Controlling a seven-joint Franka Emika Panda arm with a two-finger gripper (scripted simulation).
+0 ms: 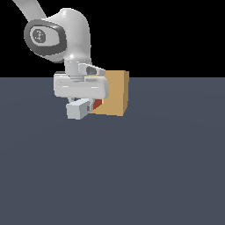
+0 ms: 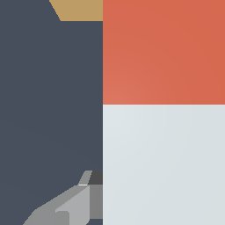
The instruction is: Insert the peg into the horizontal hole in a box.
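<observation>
The peg (image 1: 79,109) hangs level just above the floor, its white end toward the camera and its red end (image 1: 97,104) pointing at the tan box (image 1: 116,90). My gripper (image 1: 86,104) is shut on the peg's white part, close to the red section. The red end sits right at the box's near face; I cannot tell whether it touches. The hole is hidden behind the peg and the hand. In the wrist view the peg (image 2: 163,162) fills most of the picture, red beyond white, with one grey finger (image 2: 72,206) against its side and a corner of the box (image 2: 79,9) beyond.
The dark grey-blue floor (image 1: 132,176) stretches around the box, with no other objects on it. The arm's white wrist and hand (image 1: 81,85) overlap the part of the box on the exterior view's left.
</observation>
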